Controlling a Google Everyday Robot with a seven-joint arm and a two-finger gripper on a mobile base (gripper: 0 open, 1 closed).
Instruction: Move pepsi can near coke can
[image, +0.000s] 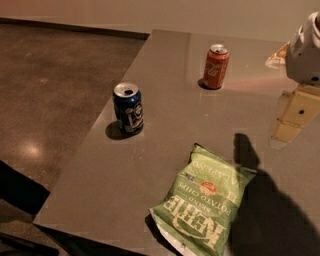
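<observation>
The pepsi can (127, 108) stands upright, mouth up, well left of the coke can (216, 66). The gripper (291, 122) hangs right of the coke can. Its grip is open.

Office-like room, grey table (165, 115), gripper (291, 122) at right

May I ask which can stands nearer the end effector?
The orange coke can; the end effector hangs at right, the blue pepsi can farther left.
</observation>
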